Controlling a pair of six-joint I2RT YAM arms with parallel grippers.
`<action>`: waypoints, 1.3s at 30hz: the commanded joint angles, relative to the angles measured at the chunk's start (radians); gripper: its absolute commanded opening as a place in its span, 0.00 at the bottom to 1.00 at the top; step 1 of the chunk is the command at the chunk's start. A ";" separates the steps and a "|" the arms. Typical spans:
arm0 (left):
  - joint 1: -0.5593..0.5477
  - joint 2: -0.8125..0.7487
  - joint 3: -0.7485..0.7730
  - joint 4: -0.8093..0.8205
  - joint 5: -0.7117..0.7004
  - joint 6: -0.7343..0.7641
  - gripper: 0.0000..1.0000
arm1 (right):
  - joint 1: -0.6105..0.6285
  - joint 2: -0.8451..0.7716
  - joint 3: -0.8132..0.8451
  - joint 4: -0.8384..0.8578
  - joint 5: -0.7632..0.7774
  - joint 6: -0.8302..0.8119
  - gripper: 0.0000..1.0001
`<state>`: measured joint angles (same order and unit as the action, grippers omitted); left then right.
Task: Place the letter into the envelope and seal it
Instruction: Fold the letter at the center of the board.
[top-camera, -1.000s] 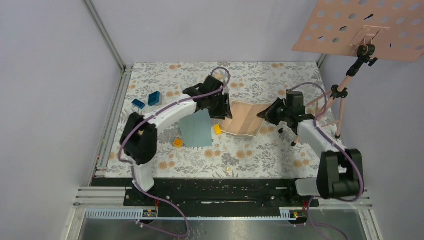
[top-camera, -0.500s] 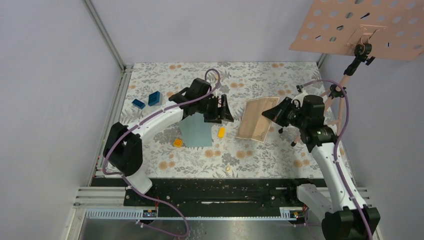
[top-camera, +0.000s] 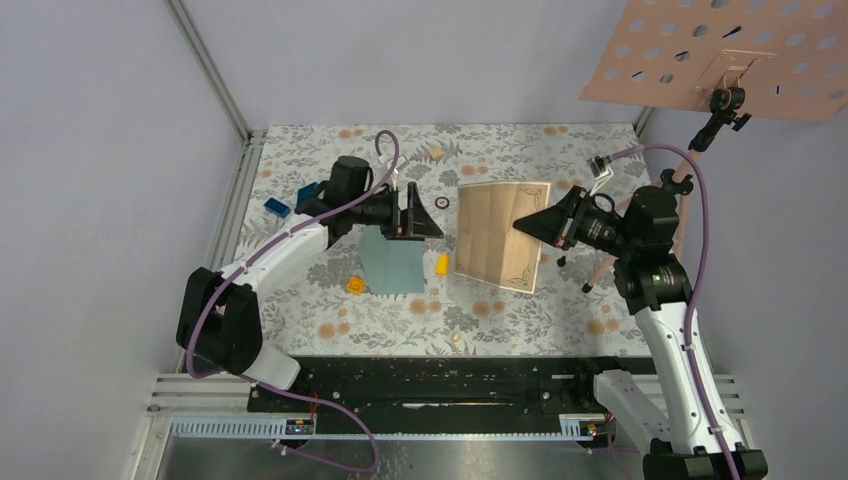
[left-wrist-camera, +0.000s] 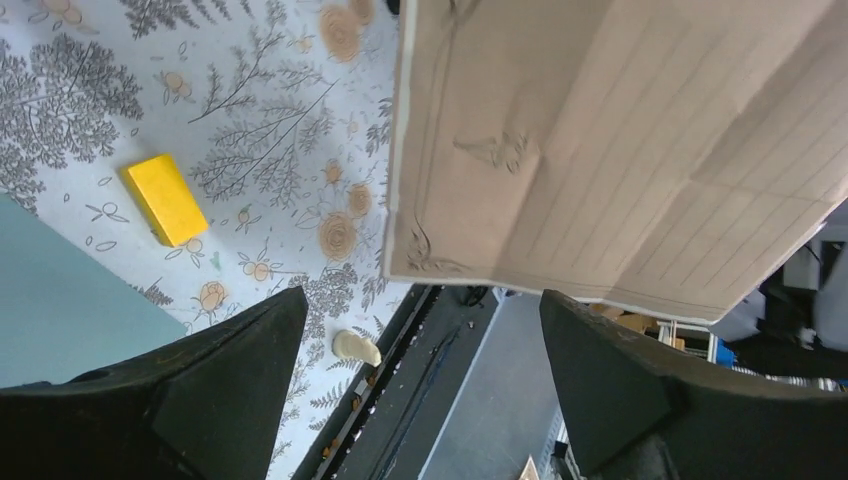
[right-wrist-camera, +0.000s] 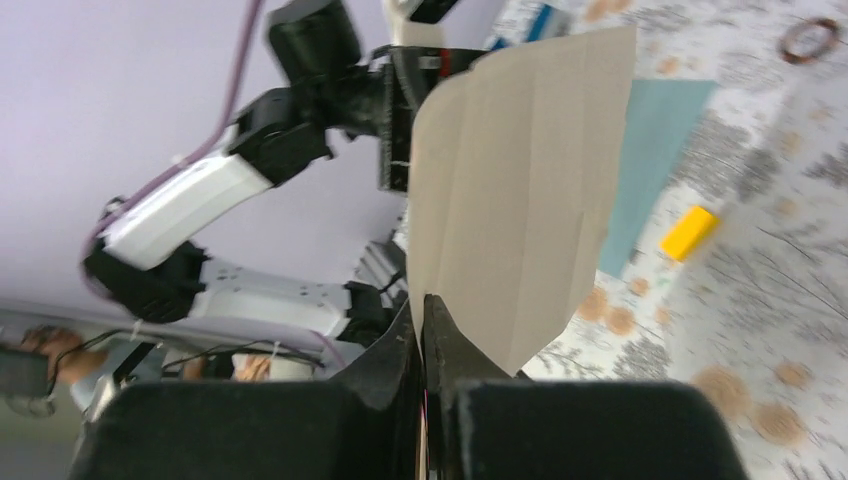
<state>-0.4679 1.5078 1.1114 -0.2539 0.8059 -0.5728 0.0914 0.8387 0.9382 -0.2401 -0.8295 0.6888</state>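
right jaws: pressed together on one edge of the letter (top-camera: 495, 235), pinching it. The sheet fans out from their tips toward the left arm (top-camera: 290, 240). Fold creases run across it, and a printed border with corner flourishes shows (left-wrist-camera: 600, 150). It looks lifted off the desk (top-camera: 560, 150); cannot tell whether its far edge touches down.

left jaws: spread wide, nothing between them. The letter hangs just ahead of their tips, touching neither finger (left-wrist-camera: 220, 400).

envelope (top-camera: 392, 262): flat on the desk, under and beside the left jaws, which partly cover it from above. On the wrist camera its corner (left-wrist-camera: 60, 300) lies next to one finger. It is well apart from the right jaws, on the far side of the letter from them (right-wrist-camera: 650, 150).

yellow block (top-camera: 443, 264): on the desk below the gap of the left jaws, between envelope and letter, touching neither.

orange block (top-camera: 355, 286): by the envelope's near corner, back from the left jaws.

blue block (top-camera: 277, 208): behind the left jaws, beside the arm.

dark ring (top-camera: 441, 201): on the desk just past the left jaws' tips, short of the letter.

pink board (top-camera: 700, 95): perforated, up on a stand, behind the right jaws.
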 joint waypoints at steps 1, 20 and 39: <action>0.032 -0.053 -0.029 0.180 0.206 0.008 0.90 | -0.001 -0.021 -0.001 0.275 -0.211 0.163 0.00; 0.002 -0.002 -0.095 0.131 0.024 -0.054 0.88 | -0.012 0.690 0.279 -0.620 0.530 -0.429 0.00; -0.197 0.356 0.030 0.336 -0.102 -0.371 0.79 | 0.072 0.603 0.128 -0.454 0.599 -0.285 0.41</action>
<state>-0.6556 1.8206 1.0649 -0.0170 0.7277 -0.8661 0.1276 1.4891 1.0931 -0.7528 -0.2256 0.3523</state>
